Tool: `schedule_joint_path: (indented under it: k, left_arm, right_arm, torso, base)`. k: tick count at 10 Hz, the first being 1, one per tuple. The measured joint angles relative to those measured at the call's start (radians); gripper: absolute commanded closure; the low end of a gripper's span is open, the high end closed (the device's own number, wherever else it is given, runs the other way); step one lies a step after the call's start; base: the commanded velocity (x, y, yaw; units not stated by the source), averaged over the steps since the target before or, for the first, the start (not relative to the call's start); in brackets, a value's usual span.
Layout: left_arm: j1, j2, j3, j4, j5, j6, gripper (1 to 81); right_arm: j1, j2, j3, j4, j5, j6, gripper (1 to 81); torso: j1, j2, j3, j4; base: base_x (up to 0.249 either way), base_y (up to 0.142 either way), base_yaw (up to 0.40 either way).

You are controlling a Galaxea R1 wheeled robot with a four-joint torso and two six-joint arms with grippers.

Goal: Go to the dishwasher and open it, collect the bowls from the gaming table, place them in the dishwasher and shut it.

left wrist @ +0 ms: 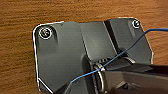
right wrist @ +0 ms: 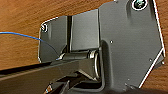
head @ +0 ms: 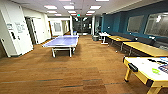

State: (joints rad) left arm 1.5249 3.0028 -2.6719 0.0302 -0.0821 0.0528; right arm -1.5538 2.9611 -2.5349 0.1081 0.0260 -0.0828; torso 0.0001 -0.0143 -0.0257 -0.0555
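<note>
Brown wood-grain carpet [head: 75,72] stretches ahead. The gaming bench [head: 147,68], white-topped with a yellow edge, stands at four o'clock, bearing what look like game boxes. A blue ping-pong table [head: 62,42] waits at eleven. My fingers' state I cannot tell.

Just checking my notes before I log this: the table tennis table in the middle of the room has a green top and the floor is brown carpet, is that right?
Not quite. The table tennis table has a blue top, not green, as the head view shows. It does stand in the middle of the room, and the floor is brown carpet.
</note>
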Motion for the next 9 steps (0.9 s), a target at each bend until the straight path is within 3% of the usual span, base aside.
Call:
schedule_joint_path:
  k: [5,9]
  left_arm:
    - [0.000,0.000,0.001,0.000,0.000,0.000,1.0]
    - [0.000,0.000,0.001,0.000,0.000,0.001,1.0]
  right_arm:
    - [0.000,0.002,-0.004,0.000,0.000,0.000,1.0]
    - [0.000,0.003,-0.007,0.000,0.000,0.000,1.0]
  torso:
    - [0.000,0.000,0.000,0.000]
    - [0.000,0.000,0.000,0.000]
  base:
    - [0.000,0.000,-0.018]
    - [0.000,0.000,-0.347]
